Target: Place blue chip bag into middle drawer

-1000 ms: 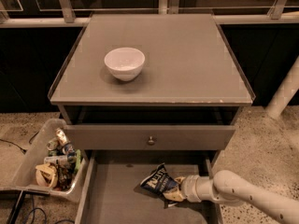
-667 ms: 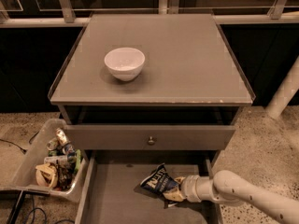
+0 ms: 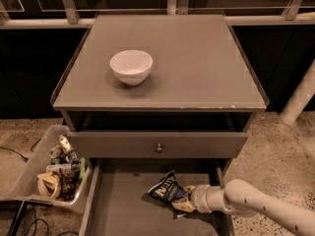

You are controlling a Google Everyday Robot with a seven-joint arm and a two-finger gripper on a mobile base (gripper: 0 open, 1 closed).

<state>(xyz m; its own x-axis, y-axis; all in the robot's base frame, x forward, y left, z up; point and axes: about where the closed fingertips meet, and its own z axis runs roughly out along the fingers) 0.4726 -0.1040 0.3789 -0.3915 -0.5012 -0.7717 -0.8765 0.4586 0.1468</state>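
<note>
The blue chip bag [image 3: 165,188] is dark navy with white lettering and lies on the floor of the pulled-out middle drawer [image 3: 123,205], right of its centre. My gripper [image 3: 183,203] reaches in from the lower right on a white arm, and its tan fingers sit at the bag's lower right corner, touching it. The drawer is wide, shallow and grey, below the closed drawer front with the small knob [image 3: 159,148].
A white bowl [image 3: 131,66] stands on the grey cabinet top [image 3: 197,68]. A clear bin of assorted items [image 3: 54,168] sits on the floor left of the drawer. A white post [image 3: 300,100] stands at the right. Cables lie at the lower left.
</note>
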